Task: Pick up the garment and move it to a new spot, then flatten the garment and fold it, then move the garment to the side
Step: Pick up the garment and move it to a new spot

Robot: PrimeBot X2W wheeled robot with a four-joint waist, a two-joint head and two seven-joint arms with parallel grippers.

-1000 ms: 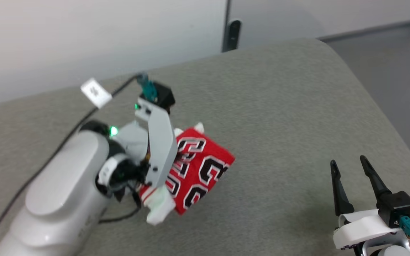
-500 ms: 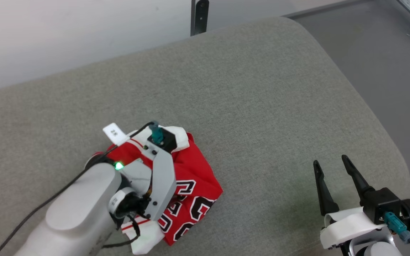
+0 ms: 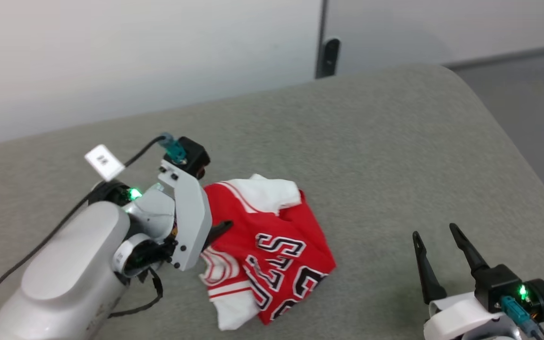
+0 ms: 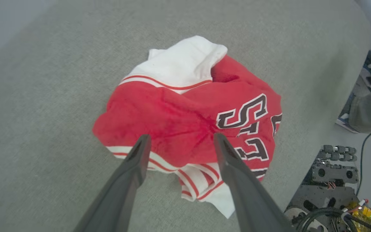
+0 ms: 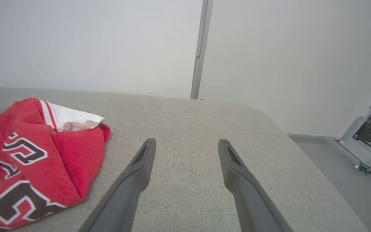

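The garment (image 3: 262,236) lies crumpled on the grey cushioned surface (image 3: 371,141), red with a white sleeve on top and black white-outlined letters facing up. My left gripper (image 3: 216,230) hangs at its left edge, open. In the left wrist view its fingers (image 4: 181,137) straddle the red cloth (image 4: 179,109) from just above, holding nothing. My right gripper (image 3: 435,231) stands open at the lower right, well apart from the garment. In the right wrist view it (image 5: 187,141) is empty over bare cushion, with the garment (image 5: 27,154) to its left.
The cushion's rounded right edge drops to a grey floor (image 3: 536,94). A pale wall runs behind, with a dark post (image 3: 331,54) at the far edge. The robot's base (image 4: 333,180) shows at the lower right of the left wrist view.
My left gripper has opened and let go of the garment, which has dropped from hanging in the grip to lying in a heap on the cushion. The head camera has also shifted.
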